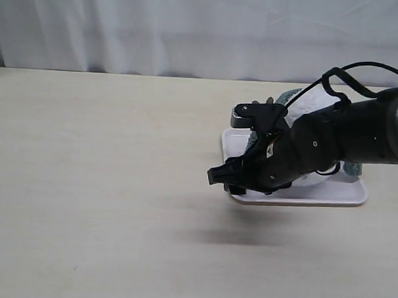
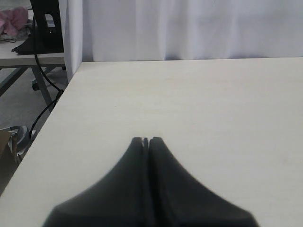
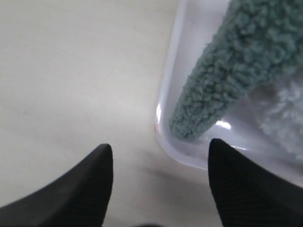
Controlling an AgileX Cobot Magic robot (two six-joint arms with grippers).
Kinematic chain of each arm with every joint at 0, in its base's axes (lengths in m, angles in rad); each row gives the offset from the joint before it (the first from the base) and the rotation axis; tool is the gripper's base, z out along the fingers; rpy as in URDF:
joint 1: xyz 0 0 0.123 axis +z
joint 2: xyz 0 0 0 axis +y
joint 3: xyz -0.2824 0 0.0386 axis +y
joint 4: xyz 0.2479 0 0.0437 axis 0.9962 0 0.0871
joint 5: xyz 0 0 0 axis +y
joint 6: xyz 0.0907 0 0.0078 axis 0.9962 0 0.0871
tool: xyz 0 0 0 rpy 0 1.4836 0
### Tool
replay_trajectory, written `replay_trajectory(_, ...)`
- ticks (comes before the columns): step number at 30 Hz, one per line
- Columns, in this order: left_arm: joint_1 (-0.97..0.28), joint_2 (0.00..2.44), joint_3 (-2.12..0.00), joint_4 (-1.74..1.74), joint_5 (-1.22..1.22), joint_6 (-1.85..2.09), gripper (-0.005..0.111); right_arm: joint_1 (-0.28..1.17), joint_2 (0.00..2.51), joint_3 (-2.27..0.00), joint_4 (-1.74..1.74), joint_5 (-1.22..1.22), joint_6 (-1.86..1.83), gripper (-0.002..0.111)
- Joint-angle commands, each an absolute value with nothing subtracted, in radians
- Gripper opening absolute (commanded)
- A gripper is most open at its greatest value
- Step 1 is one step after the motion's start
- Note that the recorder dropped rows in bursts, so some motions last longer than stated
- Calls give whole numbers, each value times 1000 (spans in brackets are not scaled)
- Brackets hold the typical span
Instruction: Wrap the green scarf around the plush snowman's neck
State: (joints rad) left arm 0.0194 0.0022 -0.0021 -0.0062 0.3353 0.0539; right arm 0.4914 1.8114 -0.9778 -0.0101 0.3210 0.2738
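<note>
The green scarf (image 3: 227, 71) has one fuzzy end lying inside the white tray (image 3: 196, 42), right by its corner. White fur of the plush snowman (image 3: 284, 118) shows beside the scarf. In the exterior view the snowman (image 1: 309, 103) sits on the tray (image 1: 343, 195), mostly hidden behind my right arm, and bits of scarf (image 1: 283, 100) peek out at its sides. My right gripper (image 3: 161, 146) hangs open just off the tray's corner with nothing between its fingers; it also appears at the tray's left front corner (image 1: 219, 178). My left gripper (image 2: 146, 140) is shut and empty above bare table.
The tabletop (image 1: 104, 184) is pale wood, with a white curtain (image 1: 192, 28) along its far edge. The left wrist view shows the table's side edge (image 2: 52, 113) with a desk, cables and chair legs beyond it.
</note>
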Motion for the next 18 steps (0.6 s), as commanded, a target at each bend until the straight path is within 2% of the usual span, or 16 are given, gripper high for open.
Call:
replay_trajectory(1, 11, 0, 0, -11, 323, 49, 0, 486, 1832, -970, -19, 269, 280, 57)
replay_trajectory(18, 11, 0, 0, -11, 323, 49, 0, 434, 1890, -970, -15, 185, 316, 57)
